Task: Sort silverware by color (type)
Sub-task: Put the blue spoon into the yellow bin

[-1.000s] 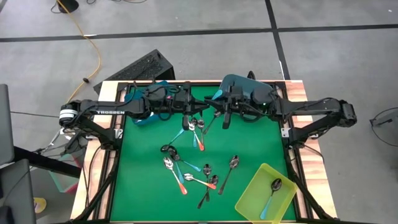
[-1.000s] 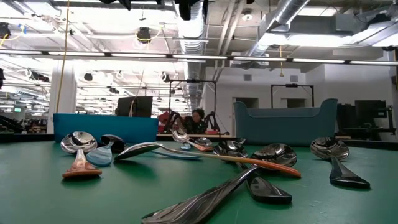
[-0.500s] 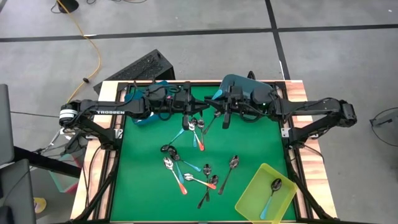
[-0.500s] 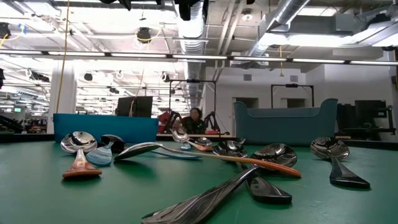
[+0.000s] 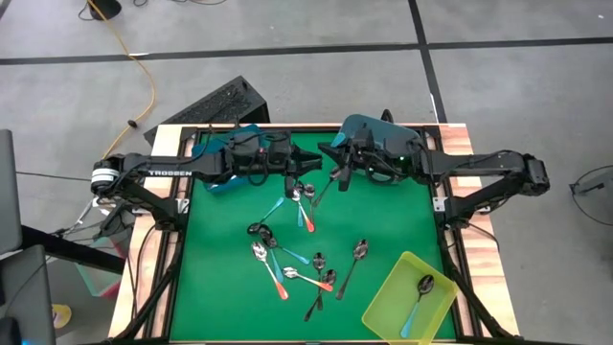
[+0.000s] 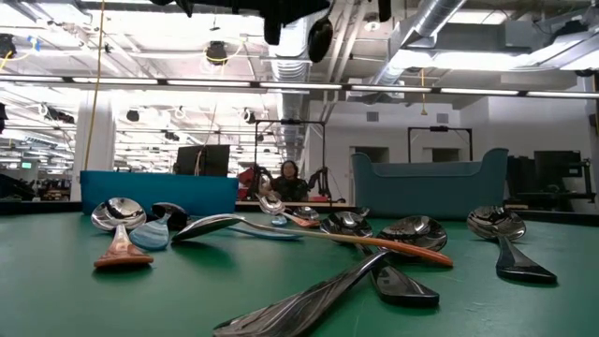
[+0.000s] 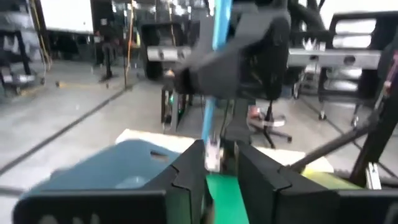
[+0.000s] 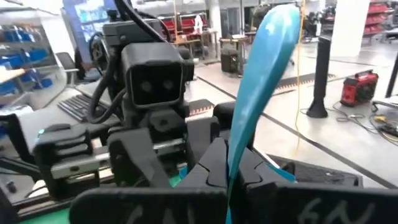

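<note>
**Spoon held between two arms**

Spoon, the blue-handled one, is in the air above the far edge of the counter, where both arms meet tip to tip. The right gripper has its jaws clenched on the handle, which sticks up from them. The spoon's other end hangs down below the jaws of the left gripper. I cannot tell whether those have released. The right arm looks better placed to carry it. Both arms reach in level, wrists turned towards each other.
</note>
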Robot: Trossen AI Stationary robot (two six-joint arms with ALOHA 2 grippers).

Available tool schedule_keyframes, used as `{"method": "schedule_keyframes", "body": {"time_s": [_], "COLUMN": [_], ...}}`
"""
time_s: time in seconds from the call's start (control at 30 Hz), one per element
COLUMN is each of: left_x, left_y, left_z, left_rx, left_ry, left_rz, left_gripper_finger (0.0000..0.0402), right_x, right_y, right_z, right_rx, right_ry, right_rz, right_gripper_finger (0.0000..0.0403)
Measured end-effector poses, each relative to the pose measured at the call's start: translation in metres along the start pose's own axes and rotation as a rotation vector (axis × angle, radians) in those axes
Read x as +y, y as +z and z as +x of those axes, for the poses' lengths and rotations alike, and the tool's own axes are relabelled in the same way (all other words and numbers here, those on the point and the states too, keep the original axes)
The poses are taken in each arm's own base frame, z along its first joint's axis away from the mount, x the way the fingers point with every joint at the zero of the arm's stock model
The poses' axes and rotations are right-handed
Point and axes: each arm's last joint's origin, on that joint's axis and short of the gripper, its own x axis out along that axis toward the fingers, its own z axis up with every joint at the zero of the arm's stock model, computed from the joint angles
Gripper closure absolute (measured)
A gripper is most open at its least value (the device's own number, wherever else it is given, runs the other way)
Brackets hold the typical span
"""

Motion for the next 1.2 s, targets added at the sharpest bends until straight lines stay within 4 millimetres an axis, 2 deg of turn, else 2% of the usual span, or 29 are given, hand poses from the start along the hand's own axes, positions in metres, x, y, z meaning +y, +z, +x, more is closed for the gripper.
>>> {"method": "schedule_keyframes", "body": {"time_s": [0.17,0.37,0.5,0.8,0.97,1.2], "left_x": [0.002,0.003,0.003,0.003,0.002,0.001], "left_y": [-0.008,-0.015,-0.017,-0.022,-0.022,-0.015], "left_z": [0.0,-0.001,-0.004,-0.012,-0.016,-0.025], "left_rx": [0.078,0.15,0.191,0.294,0.323,0.32], "left_ry": [0.041,0.066,0.068,0.074,0.077,0.074], "left_rz": [-0.008,-0.011,-0.009,0.001,0.0,-0.02], "left_gripper_finger": [0.0305,0.0303,0.0303,0.0303,0.0303,0.0303], "right_x": [-0.005,-0.008,-0.009,-0.006,0.008,0.048], "right_y": [-0.002,0.001,0.001,-0.01,-0.025,-0.044], "right_z": [-0.001,-0.008,-0.022,-0.075,-0.1,-0.114], "right_rx": [0.039,0.059,0.137,0.451,0.653,0.812], "right_ry": [-0.028,-0.037,-0.041,-0.021,0.029,0.237], "right_rz": [-0.01,-0.014,-0.033,-0.052,-0.034,-0.082], "right_gripper_finger": [0.0398,0.0398,0.0398,0.0398,0.0398,0.0398]}}
